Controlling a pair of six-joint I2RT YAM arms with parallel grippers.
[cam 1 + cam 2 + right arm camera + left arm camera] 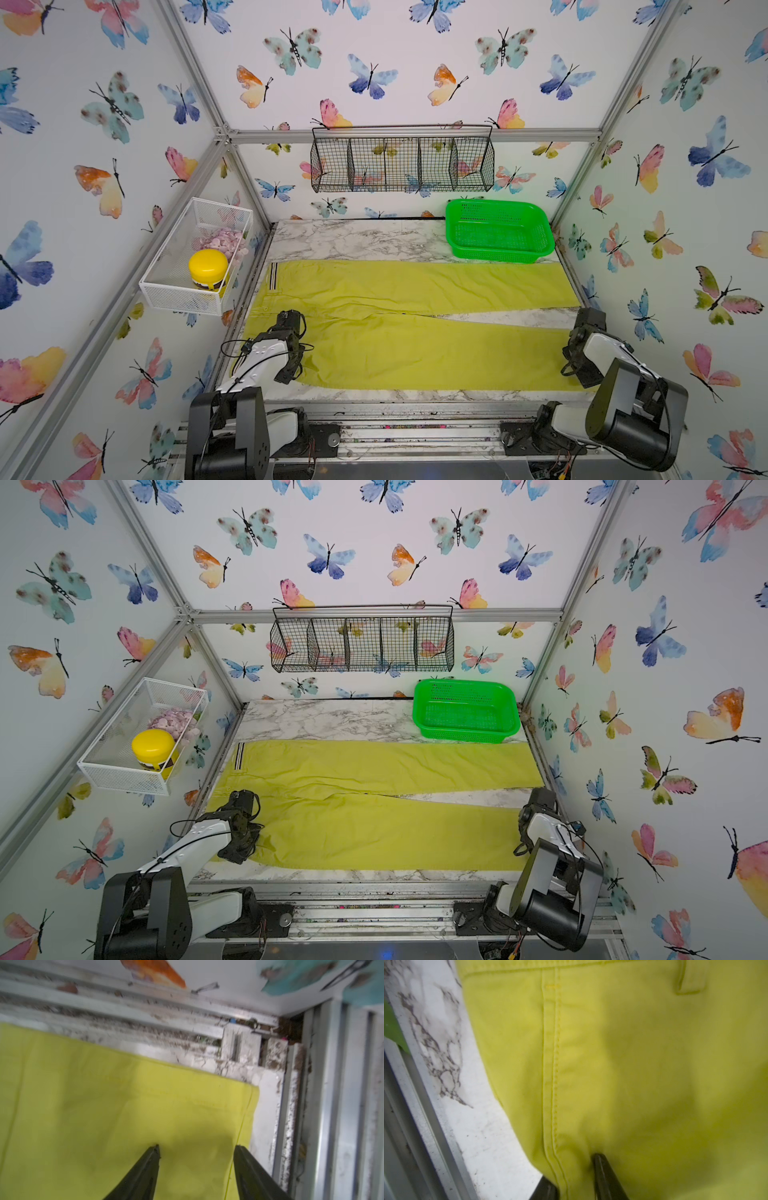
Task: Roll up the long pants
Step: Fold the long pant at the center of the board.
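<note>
Pants (415, 345) span the table (353, 241); left gripper (572, 1167) is open at their near edge, right gripper (197, 1146) gapes empty over hem (250, 1109).

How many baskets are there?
3: a black wire basket on the back wall, a white mesh basket on the left wall, a green plastic basket on the table.

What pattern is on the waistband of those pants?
Black and white stripes on the waistband of the yellow-green long pants; clearest in both top views.
</note>
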